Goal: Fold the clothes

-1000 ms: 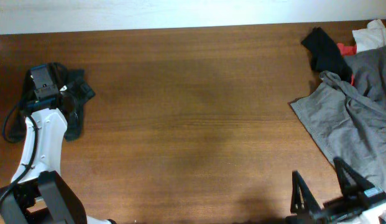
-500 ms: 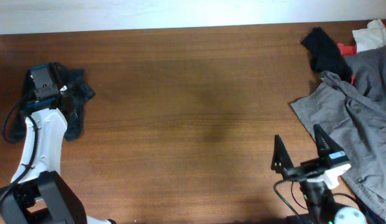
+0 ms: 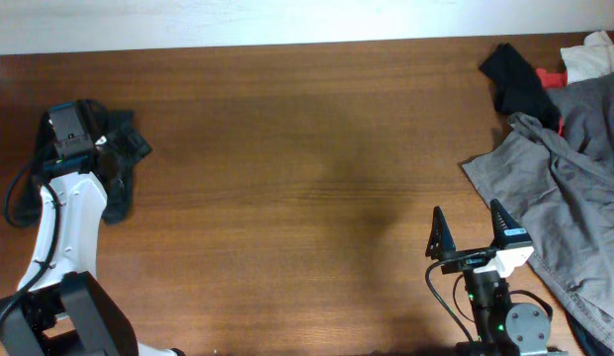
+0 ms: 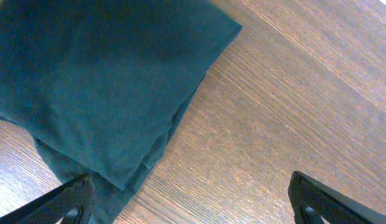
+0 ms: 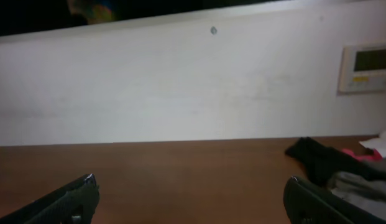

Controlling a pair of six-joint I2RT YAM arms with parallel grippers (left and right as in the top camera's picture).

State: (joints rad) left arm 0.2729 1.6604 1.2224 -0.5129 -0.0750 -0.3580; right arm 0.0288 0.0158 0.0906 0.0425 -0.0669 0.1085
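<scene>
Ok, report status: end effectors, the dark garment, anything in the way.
Left end effector open, empty, over the dark garment, far left. Right end effector open, empty. Grey garment far right, well apart.

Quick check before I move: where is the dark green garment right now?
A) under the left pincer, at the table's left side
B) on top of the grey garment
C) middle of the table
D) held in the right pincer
A: the dark green garment lies directly beneath the open left pincer, while the right pincer is open and empty.
</scene>
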